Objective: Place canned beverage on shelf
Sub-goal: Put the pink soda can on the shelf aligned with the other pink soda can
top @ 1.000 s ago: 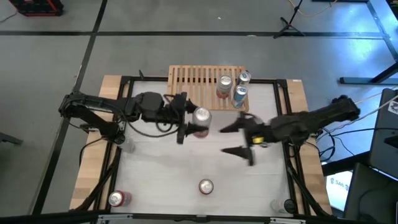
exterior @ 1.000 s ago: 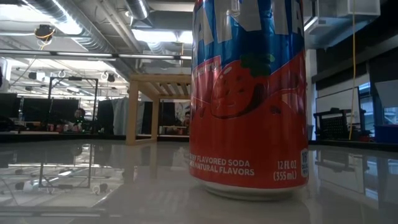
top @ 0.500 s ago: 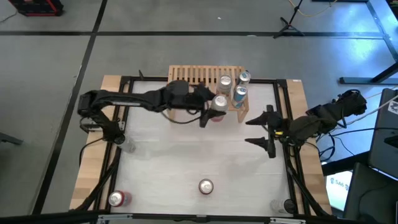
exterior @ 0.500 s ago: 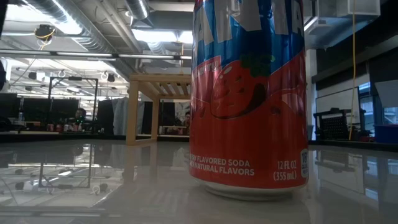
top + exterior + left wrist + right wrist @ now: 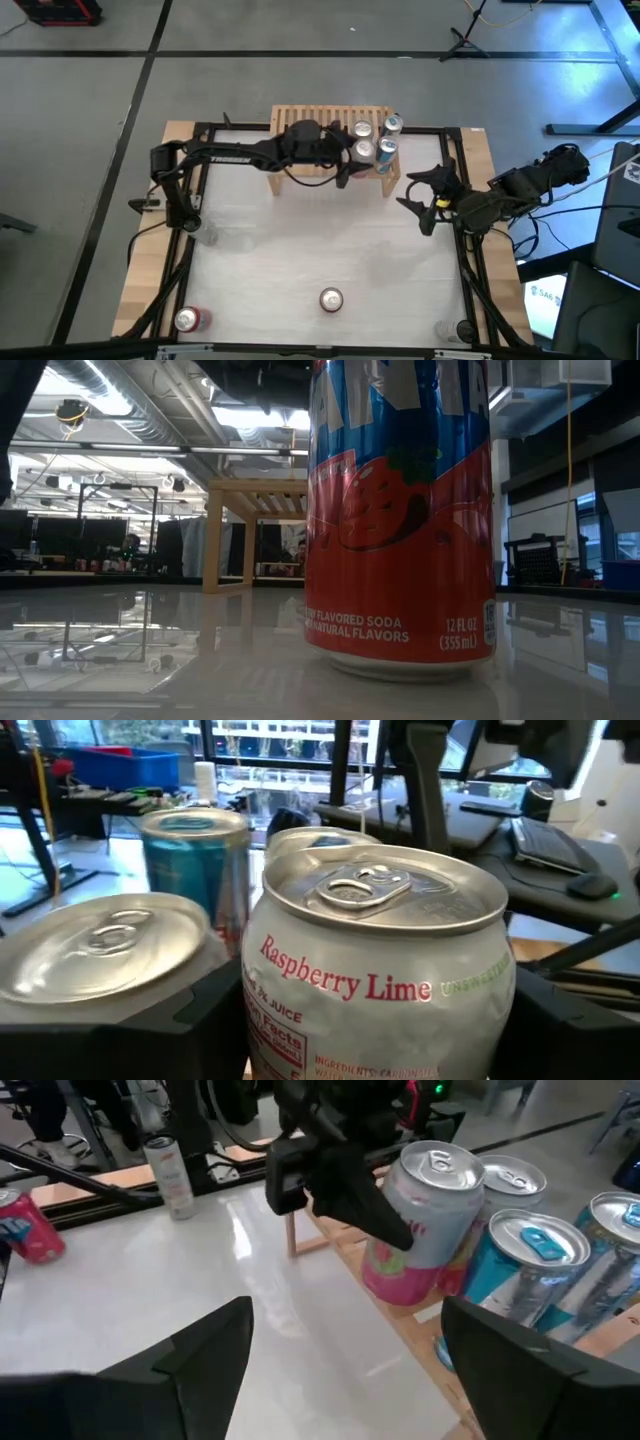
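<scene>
My left gripper (image 5: 352, 162) reaches over the front of the light-wood slatted shelf (image 5: 300, 122) and is shut on a silver and pink "Raspberry Lime" can (image 5: 380, 960), which also shows in the right wrist view (image 5: 420, 1220). Three other cans stand on their bases on the shelf's right end: one silver (image 5: 362, 130) and two teal (image 5: 392, 124) (image 5: 385, 150). My right gripper (image 5: 425, 198) is open and empty over the table to the right of the shelf. My left gripper pinches the can's side wall (image 5: 392, 1230) between its two fingers, about mid-height. The fingers (image 5: 200, 1020) come level from the table's left, one on each side. The can is upright at the shelf's front edge; I cannot tell whether its base rests on the slats.
A red soda can (image 5: 331, 298) stands near the table's front middle and fills the low view (image 5: 400, 520). Another red can (image 5: 186, 319) stands at the front left. The shelf's left part (image 5: 290, 135) bears nothing.
My left gripper has carried the can from the table's middle toward the far edge and right, to the shelf's front edge beside the other cans, keeping it upright. My right gripper has drawn back toward the table's right edge, still open.
</scene>
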Robot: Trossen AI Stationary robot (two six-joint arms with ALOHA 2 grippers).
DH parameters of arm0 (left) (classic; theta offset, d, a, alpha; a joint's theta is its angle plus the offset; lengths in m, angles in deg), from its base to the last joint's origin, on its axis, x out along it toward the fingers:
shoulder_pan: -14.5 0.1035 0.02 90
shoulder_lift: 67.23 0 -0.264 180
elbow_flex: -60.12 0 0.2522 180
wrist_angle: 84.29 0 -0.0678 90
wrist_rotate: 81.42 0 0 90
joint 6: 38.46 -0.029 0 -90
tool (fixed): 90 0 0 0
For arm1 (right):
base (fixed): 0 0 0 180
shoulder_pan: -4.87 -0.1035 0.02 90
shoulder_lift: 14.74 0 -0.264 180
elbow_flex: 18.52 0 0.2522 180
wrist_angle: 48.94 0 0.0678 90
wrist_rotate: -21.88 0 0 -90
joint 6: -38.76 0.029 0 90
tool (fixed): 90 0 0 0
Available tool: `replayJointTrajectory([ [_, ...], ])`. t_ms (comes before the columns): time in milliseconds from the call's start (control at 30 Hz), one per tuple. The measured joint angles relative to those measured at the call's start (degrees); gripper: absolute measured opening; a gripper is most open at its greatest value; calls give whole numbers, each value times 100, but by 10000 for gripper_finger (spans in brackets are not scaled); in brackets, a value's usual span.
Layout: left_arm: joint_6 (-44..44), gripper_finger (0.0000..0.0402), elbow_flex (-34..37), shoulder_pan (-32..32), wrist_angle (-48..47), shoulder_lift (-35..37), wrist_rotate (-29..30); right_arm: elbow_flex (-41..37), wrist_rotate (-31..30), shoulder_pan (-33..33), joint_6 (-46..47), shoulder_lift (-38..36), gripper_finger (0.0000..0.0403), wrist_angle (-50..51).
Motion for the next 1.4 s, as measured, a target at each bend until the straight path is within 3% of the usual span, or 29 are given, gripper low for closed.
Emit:
replayJointTrajectory([
  [933,-348,278,-4,86,341,-338,297,0,-136,0,284,15,312,-59],
  [1400,-437,309,-4,86,78,-349,485,0,-81,0,284,15,312,-39],
])
